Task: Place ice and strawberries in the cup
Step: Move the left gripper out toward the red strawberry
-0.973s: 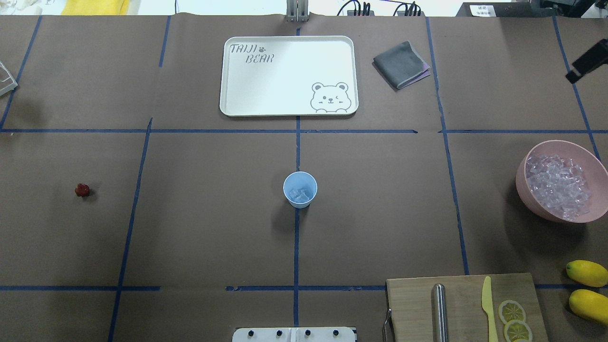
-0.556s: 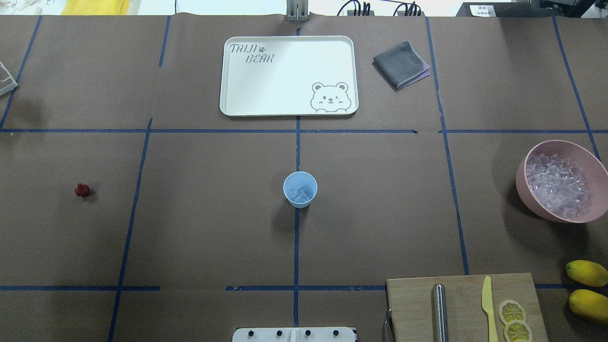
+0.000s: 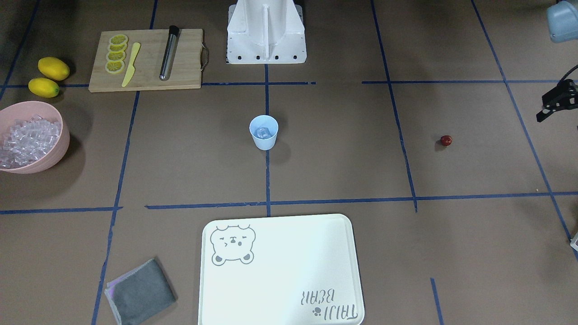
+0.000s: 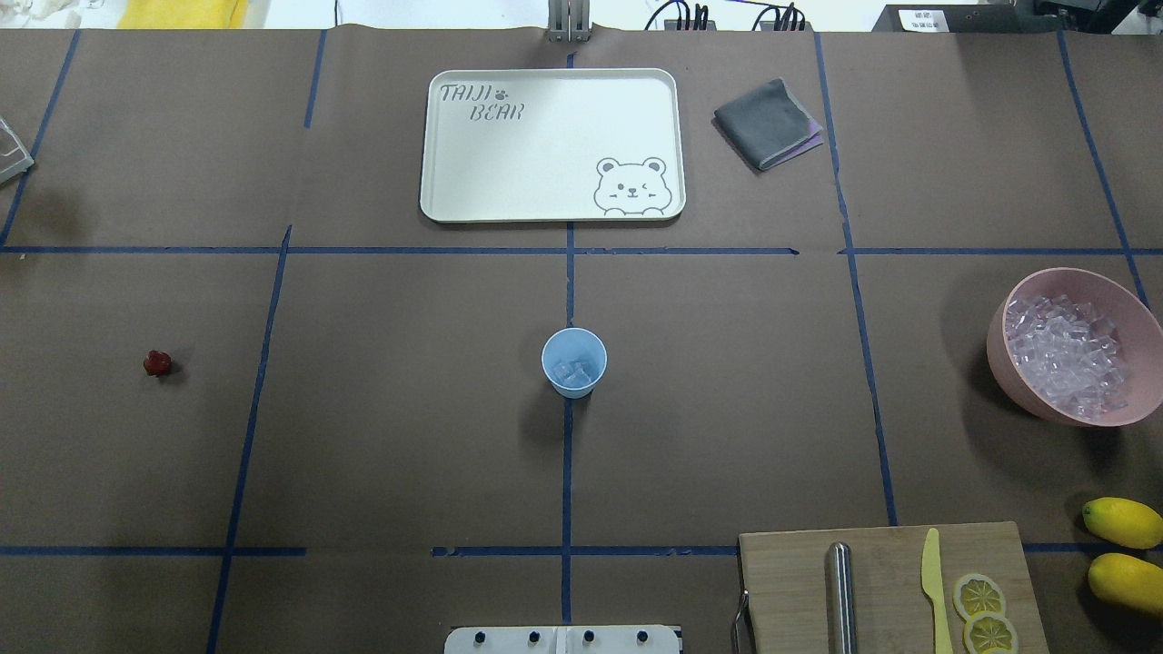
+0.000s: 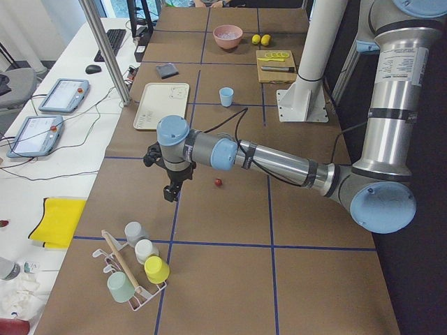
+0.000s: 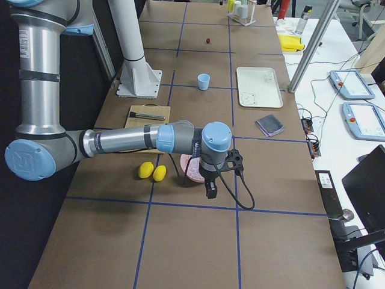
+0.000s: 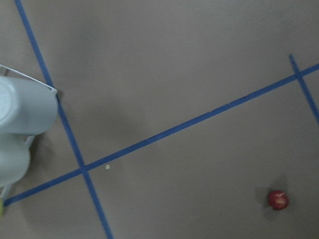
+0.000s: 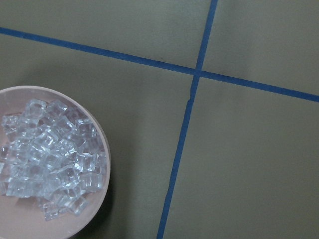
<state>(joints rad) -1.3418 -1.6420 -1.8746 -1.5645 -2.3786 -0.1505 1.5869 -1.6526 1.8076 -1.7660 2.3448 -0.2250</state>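
Near the strawberry (image 5: pixel 218 183), the left claw (image 5: pixel 170 191) is hovering, likely for pickup, the cup (image 4: pixel 556 349) holding ice (image 4: pixel 572 371); its opening, and that of the right claw, I cannot tell.

Bare table (image 4: pixel 382 409) between cup (image 4: pixel 573 362) and strawberry (image 4: pixel 157 363), tray (image 4: pixel 545 136) beyond

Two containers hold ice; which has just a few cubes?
The pale-blue cup: only a few cubes sit in its bottom, while the pink bowl is heaped with them.

Silver arm tubes (image 5: pixel 279 162), pale-blue joint caps (image 5: pixel 382 208), black cable (image 5: pixel 240 125), white pedestal (image 3: pixel 266 31).
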